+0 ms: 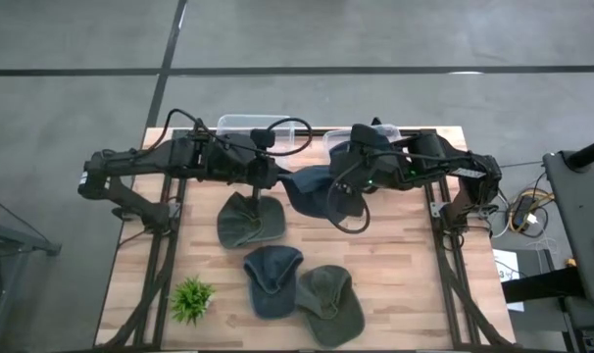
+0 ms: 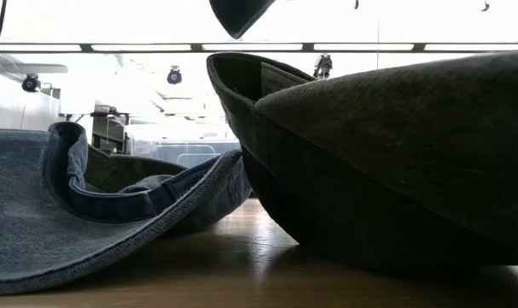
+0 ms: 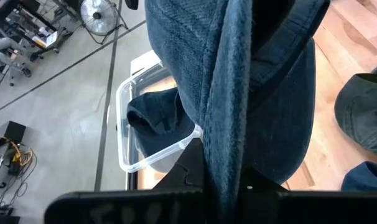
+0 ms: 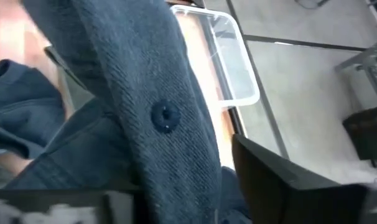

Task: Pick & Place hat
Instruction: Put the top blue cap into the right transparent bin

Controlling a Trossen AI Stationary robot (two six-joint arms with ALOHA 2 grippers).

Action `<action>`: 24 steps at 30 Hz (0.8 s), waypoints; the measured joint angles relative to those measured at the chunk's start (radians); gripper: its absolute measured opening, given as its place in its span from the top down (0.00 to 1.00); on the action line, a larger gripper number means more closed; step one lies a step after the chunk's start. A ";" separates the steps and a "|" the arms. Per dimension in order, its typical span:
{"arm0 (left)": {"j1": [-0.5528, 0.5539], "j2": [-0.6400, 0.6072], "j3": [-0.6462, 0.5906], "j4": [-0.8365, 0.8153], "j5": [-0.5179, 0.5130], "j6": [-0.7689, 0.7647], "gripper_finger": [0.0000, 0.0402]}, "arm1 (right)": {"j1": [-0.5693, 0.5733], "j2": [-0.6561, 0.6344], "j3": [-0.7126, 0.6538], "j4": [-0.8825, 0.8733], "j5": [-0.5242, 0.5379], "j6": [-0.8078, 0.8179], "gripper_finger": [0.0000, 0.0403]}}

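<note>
Hat [image 1: 312, 189], dark blue denim, hangs above the wooden table [image 1: 405, 265] between the two grippers, just in front of the two clear plastic bins at the table's far edge. The left gripper [image 1: 268, 176] has its fingers pinched fully together on a fold of the hat's cloth; its wrist view shows the denim [image 3: 238, 81] running straight up from between the closed fingers. The right gripper [image 1: 348, 186] is at the hat's other side, its wrist view filled by the crown with its top button [image 4: 165, 116]; its fingers are partly apart around the cloth, and whether they grip it cannot be told. Behind the hat, the right-hand bin [image 3: 129, 134] already holds another dark blue cap [image 3: 154, 115], while the left-hand bin [image 1: 248, 127] stands beside it. Nearer than the hanging hat lie three more caps on the table: an olive one [image 1: 248, 221] just below the left gripper, a blue one [image 1: 272, 279] further forward, and another olive one [image 1: 331, 304] touching it. A small green plant [image 1: 191, 299] sits at the near-left corner.
</note>
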 joint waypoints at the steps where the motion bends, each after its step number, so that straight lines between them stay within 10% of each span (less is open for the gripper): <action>1: 0.000 0.000 0.000 0.000 0.000 -0.001 0.99 | 0.000 0.000 0.000 0.000 0.009 0.002 0.64; 8: 0.000 0.000 0.000 0.002 -0.001 -0.020 0.96 | 0.000 0.000 0.000 0.000 0.018 -0.022 0.95; 24: 0.000 0.000 -0.002 0.073 -0.108 -0.063 0.94 | -0.013 -0.016 0.000 -0.042 0.057 0.078 0.98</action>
